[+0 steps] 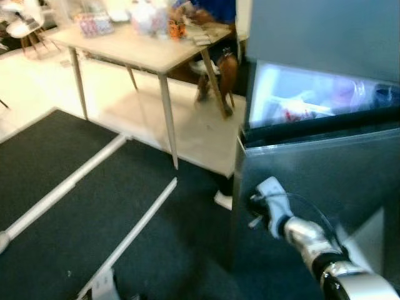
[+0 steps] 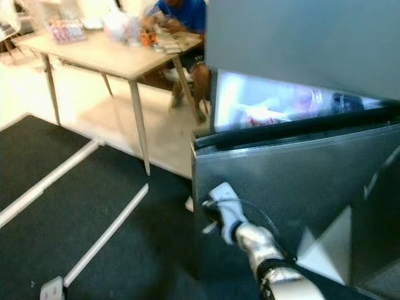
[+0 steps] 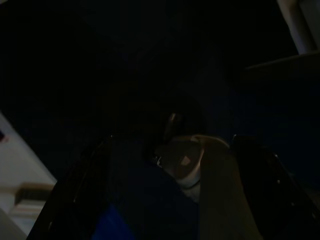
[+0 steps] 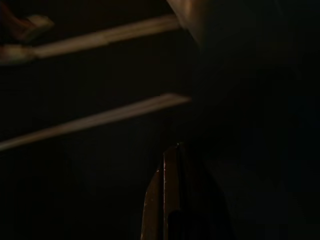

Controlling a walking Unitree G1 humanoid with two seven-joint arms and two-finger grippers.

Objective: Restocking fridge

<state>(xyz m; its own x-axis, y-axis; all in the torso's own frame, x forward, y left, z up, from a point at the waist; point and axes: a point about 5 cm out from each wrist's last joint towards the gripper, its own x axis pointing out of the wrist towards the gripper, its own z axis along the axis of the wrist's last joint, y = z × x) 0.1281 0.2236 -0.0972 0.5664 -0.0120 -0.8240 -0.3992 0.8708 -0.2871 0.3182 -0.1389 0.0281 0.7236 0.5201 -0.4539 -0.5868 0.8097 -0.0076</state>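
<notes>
Silver fridge door (image 1: 312, 162) ajar; right end effector (image 1: 255, 206) at its edge (grip unclear).

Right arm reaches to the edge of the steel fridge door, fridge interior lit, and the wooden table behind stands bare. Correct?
Not quite: the light wooden table is not bare. The left eye view shows packages and a plastic bag on it. The right end effector at the grey steel fridge door and the lit interior are right.
</notes>
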